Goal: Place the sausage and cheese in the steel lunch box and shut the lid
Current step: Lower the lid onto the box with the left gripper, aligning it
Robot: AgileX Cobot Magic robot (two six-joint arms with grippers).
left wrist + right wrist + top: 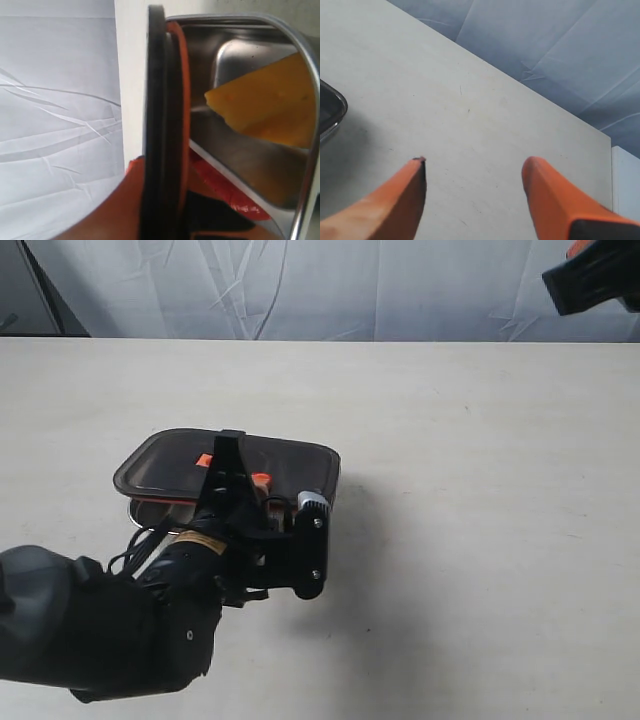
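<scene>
At 8 o'clock on the worktop (480,440), the left gripper (235,485) has its jaws pinching the lid (170,460) by its near edge, holding it tilted just above the steel lunch box (250,40). Inside, the cheese (270,107) and the sausage (225,192) lie on either side of the divider (235,167). At 1 o'clock the right gripper (475,195) hangs high, jaws spread wide.

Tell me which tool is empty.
The right tool: its orange fingers stand apart over the table, holding nothing. The left tool is clamped on the edge of the lid.
</scene>
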